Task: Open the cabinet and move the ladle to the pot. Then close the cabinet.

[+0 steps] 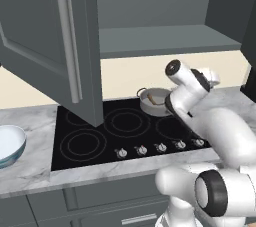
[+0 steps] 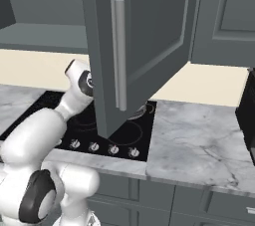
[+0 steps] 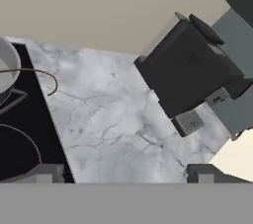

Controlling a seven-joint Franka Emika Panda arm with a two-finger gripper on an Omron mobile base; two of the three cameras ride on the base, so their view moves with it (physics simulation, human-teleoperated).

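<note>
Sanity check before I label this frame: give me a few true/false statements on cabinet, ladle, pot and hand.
1. The cabinet doors stand open. True.
2. The ladle lies on the cabinet shelf. False: it rests in the pot, and the shelf looks bare.
3. The pot sits on the black cooktop, at a back burner. True.
4. The hand grips the ladle. False: its fingers stand open, holding nothing, over the marble counter.
5. The pale bowl sits on the cooktop. False: it is on the counter beside it.
</note>
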